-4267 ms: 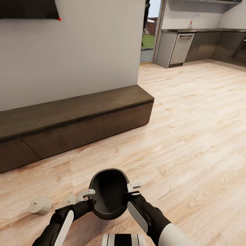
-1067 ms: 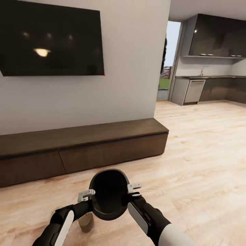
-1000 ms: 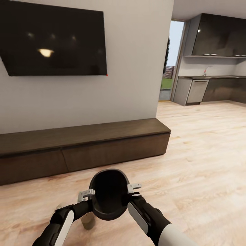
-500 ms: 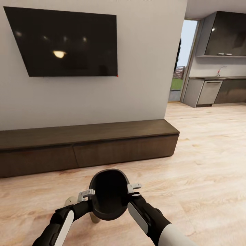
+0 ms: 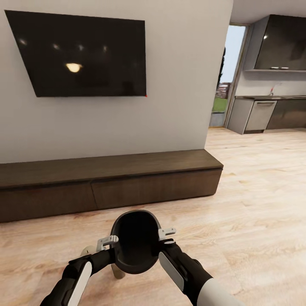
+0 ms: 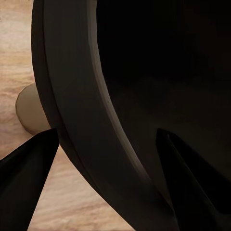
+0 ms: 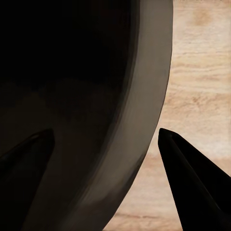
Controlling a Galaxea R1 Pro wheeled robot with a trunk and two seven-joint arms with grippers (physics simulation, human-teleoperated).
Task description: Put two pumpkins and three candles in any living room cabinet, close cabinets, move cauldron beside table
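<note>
My left gripper (image 5: 111,243) at 7 o'clock and right gripper (image 5: 163,236) at 5 o'clock each straddle the cauldron (image 5: 135,246) rim, apparently clamped, forearms converging.

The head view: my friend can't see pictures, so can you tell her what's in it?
Two robot arms hold a black cauldron between them, the left gripper and right gripper at its rim, above a wood floor. Ahead, a long dark cabinet with shut drawers runs under a wall TV. A beige candle shows below the cauldron.
</note>
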